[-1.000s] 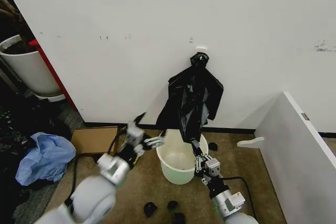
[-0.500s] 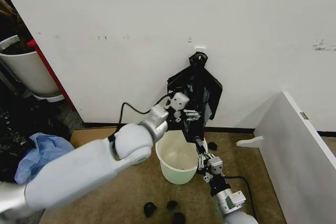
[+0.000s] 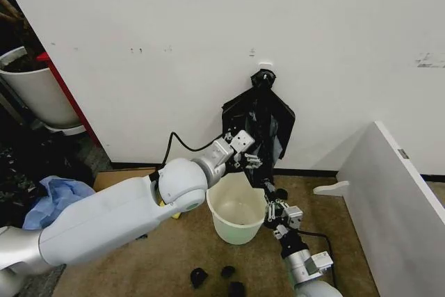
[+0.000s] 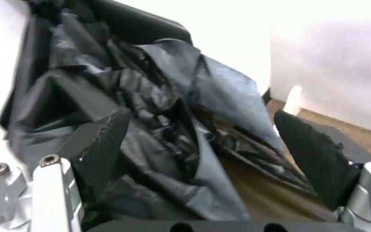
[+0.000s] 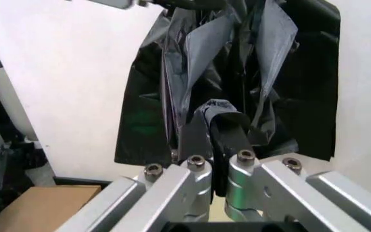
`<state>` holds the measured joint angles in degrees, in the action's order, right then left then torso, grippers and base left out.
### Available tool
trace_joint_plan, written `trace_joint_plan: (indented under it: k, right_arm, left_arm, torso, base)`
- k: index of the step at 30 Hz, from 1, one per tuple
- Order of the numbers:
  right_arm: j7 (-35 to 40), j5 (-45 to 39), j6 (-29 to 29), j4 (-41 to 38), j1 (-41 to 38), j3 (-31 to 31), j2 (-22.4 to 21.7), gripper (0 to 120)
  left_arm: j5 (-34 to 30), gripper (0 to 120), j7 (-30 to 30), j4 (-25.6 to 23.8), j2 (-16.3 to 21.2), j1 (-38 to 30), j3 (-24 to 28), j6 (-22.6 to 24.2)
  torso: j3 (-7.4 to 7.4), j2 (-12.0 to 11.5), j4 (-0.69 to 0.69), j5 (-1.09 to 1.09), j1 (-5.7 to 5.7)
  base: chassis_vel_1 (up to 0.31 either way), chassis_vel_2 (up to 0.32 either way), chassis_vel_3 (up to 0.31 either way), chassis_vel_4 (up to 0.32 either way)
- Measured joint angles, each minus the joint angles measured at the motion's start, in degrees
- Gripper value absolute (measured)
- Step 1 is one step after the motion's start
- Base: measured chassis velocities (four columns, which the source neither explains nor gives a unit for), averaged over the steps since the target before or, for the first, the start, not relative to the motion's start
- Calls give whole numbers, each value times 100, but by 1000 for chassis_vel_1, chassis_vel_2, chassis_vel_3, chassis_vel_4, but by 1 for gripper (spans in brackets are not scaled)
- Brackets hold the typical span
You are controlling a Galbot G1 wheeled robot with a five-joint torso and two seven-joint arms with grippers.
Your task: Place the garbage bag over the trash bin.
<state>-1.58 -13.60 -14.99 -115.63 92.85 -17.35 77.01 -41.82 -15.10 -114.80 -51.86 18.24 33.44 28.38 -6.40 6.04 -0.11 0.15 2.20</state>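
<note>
**Bag hangs above the bin**

Head view: the garbage bag (image 3: 259,126) hangs centre frame above the trash bin (image 3: 237,212).

Left wrist view: left gripper (image 4: 208,154), jaws spread, faces the bag.

Right wrist view: right gripper (image 5: 216,133) pinches the bag's lower edge.

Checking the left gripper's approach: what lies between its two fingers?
In the left wrist view, wrinkled folds of the garbage bag fill the gap between the open left gripper fingers; nothing else lies there.
</note>
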Motion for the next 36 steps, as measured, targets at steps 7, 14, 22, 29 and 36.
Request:
trace_joint_plan:
  k: [7, 14, 22, 29, 36]
  right_arm:
    - [-38, 39, -19, -64, 47, 3, 14, 0]
    - [-48, 86, -23, -119, 86, 23, 17, 0]
    - [-46, 86, -25, -151, 109, 7, 33, 0]
    - [-30, 98, -42, -151, 115, 8, 56, 0]
    - [-20, 94, -43, -153, 113, 17, 61, 0]
  left_arm:
    - [69, 87, 22, 271, -218, -32, 125, -24]
    - [134, 67, -8, 580, -401, -92, 267, -11]
    - [166, 43, -160, 780, -521, -64, 292, 45]
    - [114, 12, -396, 852, -531, 97, 115, 37]
    - [97, 0, -520, 862, -477, 418, -220, -353]
  torso:
    - [0, 0, 0, 0, 0]
    - [0, 0, 0, 0, 0]
    - [0, 0, -1, 0, 0]
    - [0, 0, -1, 0, 0]
    - [0, 0, -1, 0, 0]
  base:
    - [0, 0, 0, 0]
    - [0, 0, 0, 0]
    - [0, 0, 0, 0]
    - [0, 0, 0, 0]
    - [0, 0, 0, 0]
